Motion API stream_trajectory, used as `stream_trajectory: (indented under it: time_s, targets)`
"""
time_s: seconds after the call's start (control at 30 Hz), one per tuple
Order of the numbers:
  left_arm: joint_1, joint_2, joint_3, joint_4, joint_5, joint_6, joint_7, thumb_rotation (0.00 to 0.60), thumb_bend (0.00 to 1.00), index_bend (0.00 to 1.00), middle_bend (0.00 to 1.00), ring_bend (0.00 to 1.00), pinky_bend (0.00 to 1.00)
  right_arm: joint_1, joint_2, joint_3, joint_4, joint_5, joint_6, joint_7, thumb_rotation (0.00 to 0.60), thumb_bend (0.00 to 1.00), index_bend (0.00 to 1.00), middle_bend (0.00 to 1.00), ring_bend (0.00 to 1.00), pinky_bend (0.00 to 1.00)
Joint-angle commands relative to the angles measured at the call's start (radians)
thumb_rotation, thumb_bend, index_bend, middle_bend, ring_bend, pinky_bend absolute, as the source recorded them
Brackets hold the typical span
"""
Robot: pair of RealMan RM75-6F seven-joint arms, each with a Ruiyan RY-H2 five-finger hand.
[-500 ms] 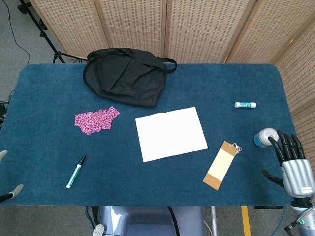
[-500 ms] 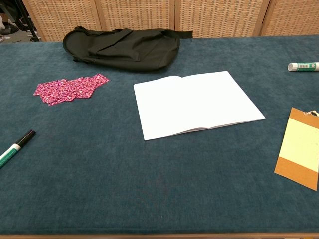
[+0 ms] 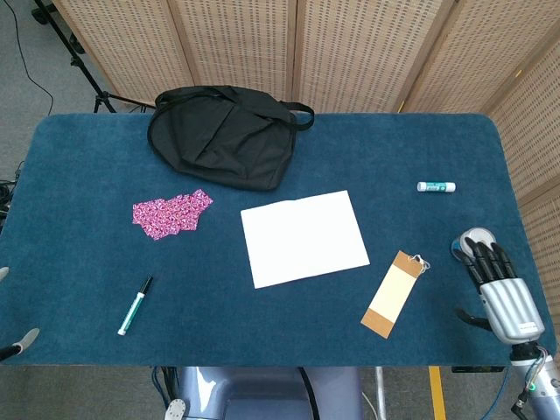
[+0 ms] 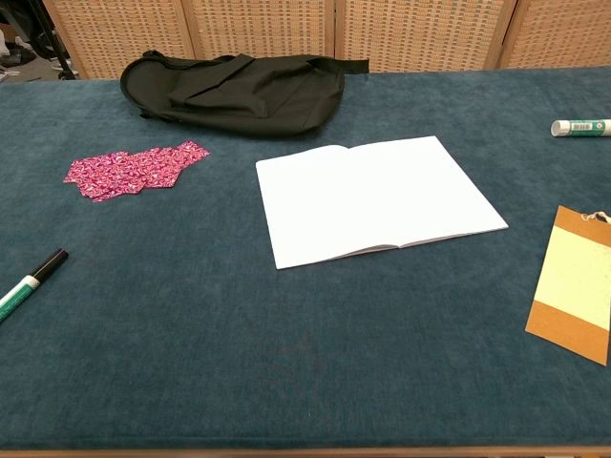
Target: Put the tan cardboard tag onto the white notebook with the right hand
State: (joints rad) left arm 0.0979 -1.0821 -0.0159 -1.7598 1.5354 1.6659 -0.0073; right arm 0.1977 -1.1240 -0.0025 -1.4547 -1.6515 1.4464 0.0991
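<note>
The tan cardboard tag (image 3: 393,293) (image 4: 575,286) lies flat on the blue table, with a pale panel on its top and a string at its far end. Left of it the white notebook (image 3: 304,237) (image 4: 377,198) lies open and bare. My right hand (image 3: 501,287) hovers at the table's right front corner, to the right of the tag and apart from it, fingers spread and holding nothing. Only a fingertip or two of my left hand (image 3: 19,341) show at the left edge of the head view. The chest view shows neither hand.
A black bag (image 3: 223,133) sits at the back. Pink patterned cards (image 3: 171,213) and a green marker (image 3: 134,306) lie at the left. A glue stick (image 3: 436,186) lies at the right, and a small round blue-and-white object (image 3: 471,239) sits just beyond my right hand.
My right hand has shifted slightly left and toward the table's front edge. Nothing on the table has moved.
</note>
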Motion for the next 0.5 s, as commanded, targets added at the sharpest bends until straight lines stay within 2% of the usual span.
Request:
stream_trajectory:
  time_s: [0.03, 0.17, 0.5]
  targets:
    - [-0.006, -0.005, -0.006, -0.002, -0.014, -0.012, 0.015, 0.6, 0.0, 0.0, 0.0, 0.0, 0.0, 0.157, 0.059, -0.059, 0.092, -0.123, -0.201, 0.162, 0.6, 0.0, 0.16, 0.0, 0.0, 0.0]
    - [-0.014, -0.011, -0.012, -0.003, -0.029, -0.027, 0.033, 0.6, 0.0, 0.0, 0.0, 0.0, 0.0, 0.217, 0.029, -0.061, 0.142, -0.156, -0.268, 0.108, 0.6, 0.05, 0.2, 0.0, 0.0, 0.0]
    - [-0.027, -0.02, -0.021, -0.001, -0.056, -0.054, 0.048, 0.6, 0.0, 0.0, 0.0, 0.0, 0.0, 0.32, -0.063, -0.079, 0.183, -0.157, -0.434, 0.059, 0.6, 0.05, 0.22, 0.0, 0.0, 0.0]
